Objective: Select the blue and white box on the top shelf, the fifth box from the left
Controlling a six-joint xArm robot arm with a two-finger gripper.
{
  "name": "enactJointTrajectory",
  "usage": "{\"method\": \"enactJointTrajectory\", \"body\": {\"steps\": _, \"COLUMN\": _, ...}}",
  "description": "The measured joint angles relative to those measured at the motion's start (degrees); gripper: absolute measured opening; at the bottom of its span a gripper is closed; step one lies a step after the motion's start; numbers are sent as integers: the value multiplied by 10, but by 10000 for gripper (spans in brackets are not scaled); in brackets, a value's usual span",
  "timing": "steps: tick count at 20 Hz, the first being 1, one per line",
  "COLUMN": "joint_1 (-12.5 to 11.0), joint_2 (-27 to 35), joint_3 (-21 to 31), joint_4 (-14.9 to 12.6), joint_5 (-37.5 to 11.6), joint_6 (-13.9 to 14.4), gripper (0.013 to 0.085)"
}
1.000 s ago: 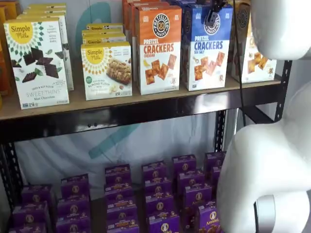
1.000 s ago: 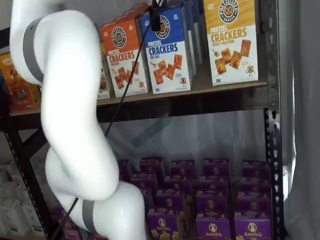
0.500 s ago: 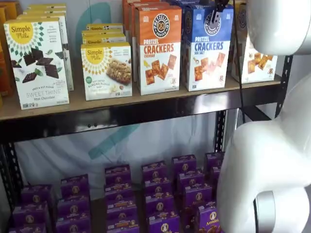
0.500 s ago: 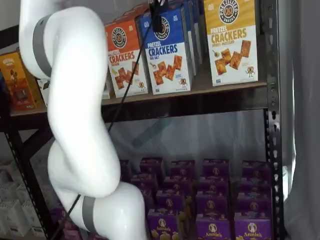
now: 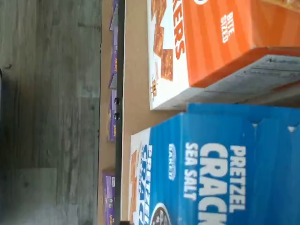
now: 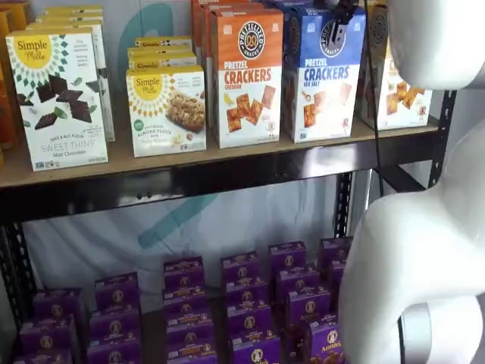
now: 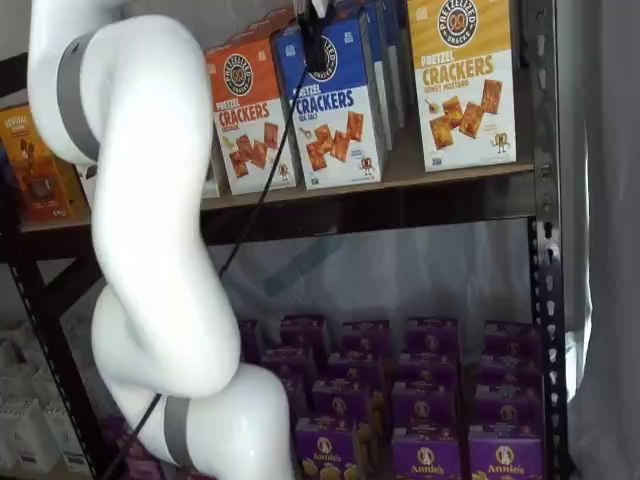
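The blue and white box stands on the top shelf between an orange-topped carton and a yellow-topped one, and it shows in both shelf views. My gripper hangs from above at the box's top edge. One black finger lies against the upper front face, and the other is hidden behind the box. The fingers look closed on the box top, and the box leans slightly. The wrist view shows the box's blue top close up.
The orange Cheddar carton stands close to the box's left side; the yellow-topped carton stands to its right. Simple Mills boxes fill the shelf's left. Small purple boxes sit below. My white arm and a cable hang in front.
The finger rose a little, then came back down onto the box's upper front. The blue and white box has shifted slightly and looks blurred. The arm's elbow has swung a little.
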Motion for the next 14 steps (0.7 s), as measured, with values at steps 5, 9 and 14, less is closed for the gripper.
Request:
{"method": "enactJointTrajectory", "body": {"steps": 5, "joint_1": 6, "joint_2": -2, "joint_3": 6, "joint_4": -2, "joint_5": 5, "joint_6": 5, "gripper": 850}}
{"method": "enactJointTrajectory", "body": {"steps": 9, "joint_1": 3, "joint_2": 0, "joint_3": 2, "joint_4": 2, "joint_5": 10, "joint_6": 5, "gripper": 850}}
{"method": "enactJointTrajectory", "body": {"steps": 14, "joint_1": 0, "joint_2": 3, "joint_3": -4, "joint_4": 5, "joint_5": 14, "joint_6": 2, "gripper": 810}}
